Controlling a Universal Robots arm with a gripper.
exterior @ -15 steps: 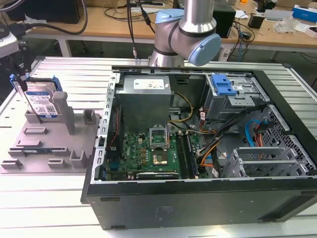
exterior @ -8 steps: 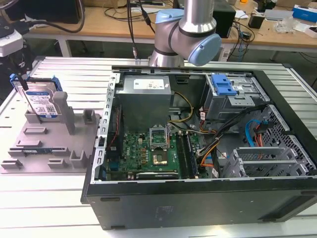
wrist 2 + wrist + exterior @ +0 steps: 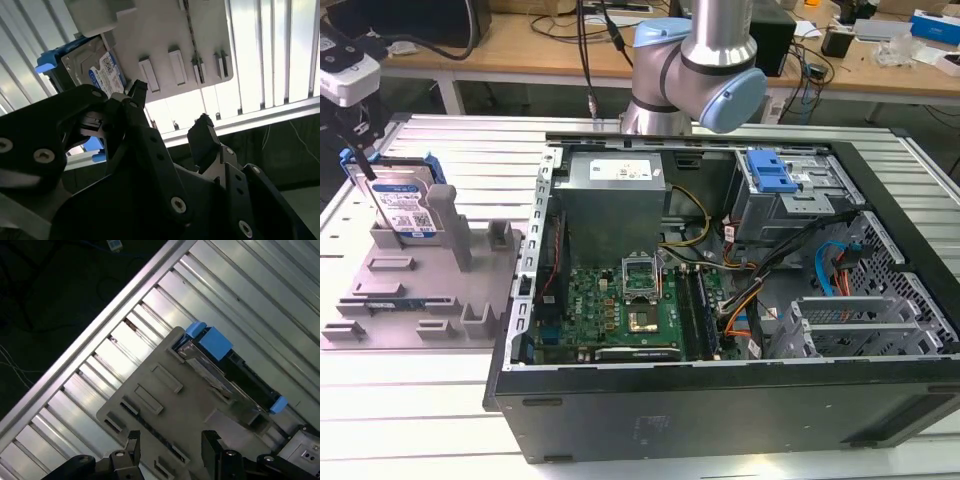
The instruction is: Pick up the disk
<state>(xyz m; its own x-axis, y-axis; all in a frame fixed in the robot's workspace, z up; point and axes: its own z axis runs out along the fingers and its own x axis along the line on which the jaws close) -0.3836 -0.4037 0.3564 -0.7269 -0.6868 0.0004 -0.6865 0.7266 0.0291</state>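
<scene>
Exterior view: the flat silver hard-drive disk (image 3: 405, 210) with blue side rails stands on edge in the grey plastic slotted tray (image 3: 430, 275) on the ribbed metal table (image 3: 420, 400), to the exterior view's left of an open black computer case (image 3: 720, 420). Second wrist view: the black end effector (image 3: 170, 112) is spread wide and grips nothing, with the disk beyond one finger. First wrist view: that wide gap hangs over the tray, the disk upright at the tray's edge.

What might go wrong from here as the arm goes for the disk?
The open gripper is near the disk, not around it, so a finger might strike the grey fixture tray or its posts. The disk stands on edge in a slot; an off-centre grip might jam or tip it.
</scene>
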